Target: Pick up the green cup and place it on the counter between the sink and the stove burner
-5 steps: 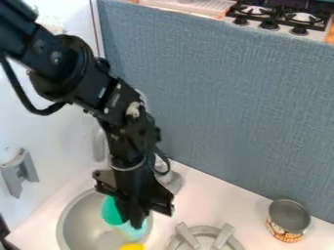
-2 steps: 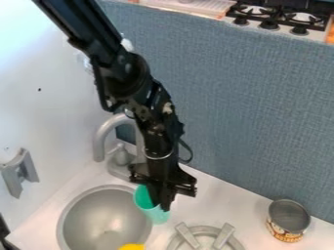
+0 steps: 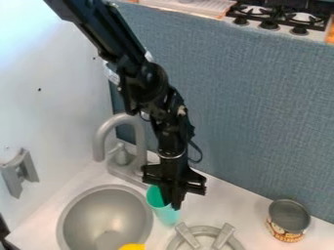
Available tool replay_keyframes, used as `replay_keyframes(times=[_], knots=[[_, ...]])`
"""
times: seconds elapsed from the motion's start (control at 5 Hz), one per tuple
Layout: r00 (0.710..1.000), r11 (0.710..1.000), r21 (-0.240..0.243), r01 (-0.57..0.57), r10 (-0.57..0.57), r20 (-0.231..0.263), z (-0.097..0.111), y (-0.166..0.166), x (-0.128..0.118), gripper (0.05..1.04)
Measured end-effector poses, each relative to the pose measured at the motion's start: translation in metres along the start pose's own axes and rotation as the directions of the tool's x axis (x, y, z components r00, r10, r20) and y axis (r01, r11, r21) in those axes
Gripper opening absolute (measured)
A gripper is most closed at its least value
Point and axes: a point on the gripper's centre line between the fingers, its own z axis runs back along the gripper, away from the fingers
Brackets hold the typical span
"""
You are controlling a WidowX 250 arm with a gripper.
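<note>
Gripping a cup beside the sink

The gripper has its fingers closed on the cup's rim. The sink lies on one side, a round burner close on the other. Behind rises the faucet; a yellow thing is at the sink's near edge. Farther off, a can stands on the counter by a blue-grey panel.

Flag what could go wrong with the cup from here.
The gripper holds the teal cup at one side of its rim, so it might swing or slip. Its lower end is near the grey bars of the round burner and could catch on one. The sink lies close on the other side; a dropped cup might roll in.
</note>
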Motion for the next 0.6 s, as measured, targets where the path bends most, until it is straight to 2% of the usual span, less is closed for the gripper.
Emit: replay_keyframes(times=[0.2, 0.4, 0.6], knots=[[0.999, 1.000, -0.005, -0.023, 0.023, -0.033, -0.0044, -0.0003, -0.0040, 0.109], [0.998, 0.999, -0.012, -0.043, 0.042, -0.044, -0.0032, -0.0025, -0.0043, 0.295], [0.997, 0.998, -0.021, -0.056, 0.055, -0.046, -0.0026, -0.0037, -0.0044, 0.575]])
